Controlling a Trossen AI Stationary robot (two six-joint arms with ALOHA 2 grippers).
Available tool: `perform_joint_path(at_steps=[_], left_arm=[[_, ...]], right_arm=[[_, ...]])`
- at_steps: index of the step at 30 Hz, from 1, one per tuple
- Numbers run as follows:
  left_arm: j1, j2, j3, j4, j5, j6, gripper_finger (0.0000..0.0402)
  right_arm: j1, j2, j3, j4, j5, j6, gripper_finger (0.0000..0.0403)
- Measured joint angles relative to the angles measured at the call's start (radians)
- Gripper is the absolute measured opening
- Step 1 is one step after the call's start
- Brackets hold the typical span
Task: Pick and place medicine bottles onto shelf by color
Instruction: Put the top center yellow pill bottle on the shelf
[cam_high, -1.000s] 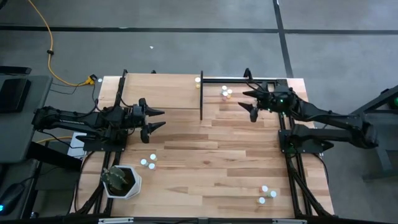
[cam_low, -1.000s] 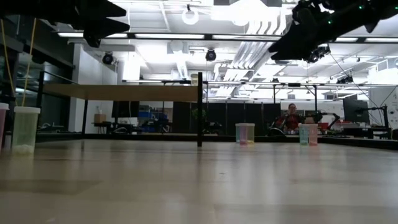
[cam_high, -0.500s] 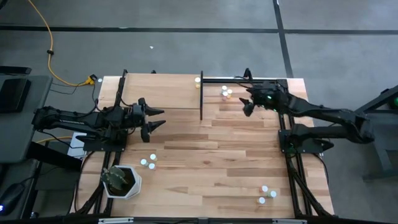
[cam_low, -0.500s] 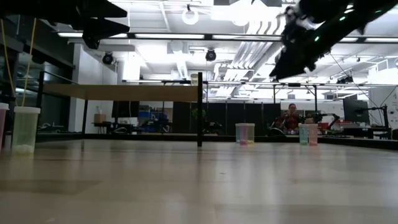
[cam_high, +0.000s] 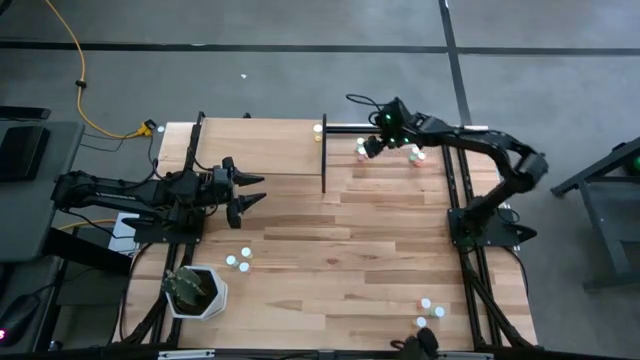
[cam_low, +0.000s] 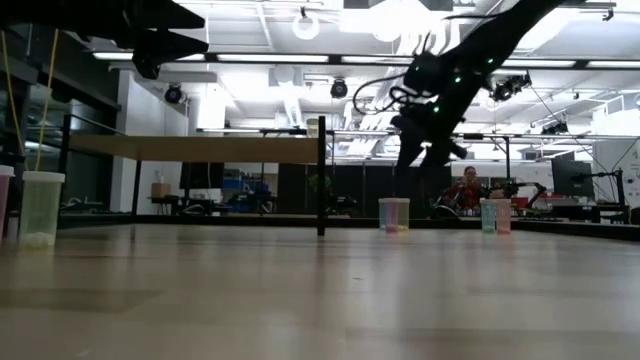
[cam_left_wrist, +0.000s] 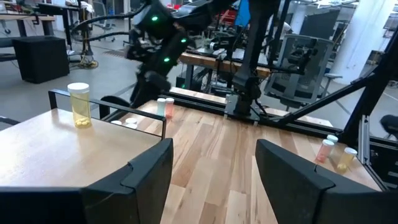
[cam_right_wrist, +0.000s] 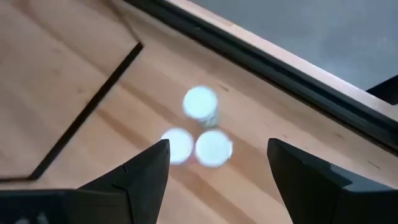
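Note:
My right gripper (cam_high: 368, 146) is open and points down over three white-capped medicine bottles (cam_right_wrist: 199, 134). They stand on the table beside the shelf's black post (cam_high: 323, 160), in front of the fingers and untouched. The shelf (cam_high: 250, 145) is a light-wood board at the far left, with one yellowish bottle (cam_left_wrist: 79, 104) standing on its far right corner. My left gripper (cam_high: 252, 190) is open and empty, hovering level near the shelf's near edge. In the low view the right gripper (cam_low: 425, 145) hangs above a bottle (cam_low: 393, 213).
More bottles stand on the table: two at the far right (cam_high: 415, 153), three near the left (cam_high: 238, 261), three at the near right (cam_high: 430, 311). A white pot with a plant (cam_high: 195, 290) stands at the near left. Black frame rails (cam_high: 465, 250) run along both sides.
My right gripper has swung toward the table's far edge and left, toward the three bottles beside the shelf post. It has come down and tipped its fingers downward. The left arm has kept still.

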Motion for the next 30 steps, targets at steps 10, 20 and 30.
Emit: perform_joint_path(at_steps=[10, 20, 30], left_arm=[[0.000, 0.000, 0.000, 0.000, 0.002, 0.001, 0.0220], [0.000, 0.000, 0.000, 0.000, 0.007, 0.001, 0.0220], [0.000, 0.000, 0.000, 0.000, 0.008, -0.002, 0.0220]], right_arm=[[-0.029, 0.097, 0.020, -0.004, -0.006, 0.062, 0.0258], [-0.029, 0.101, 0.019, 0.044, -0.016, 0.137, 0.0258], [-0.027, 0.116, 0.019, 0.036, -0.006, 0.189, 0.0258]])
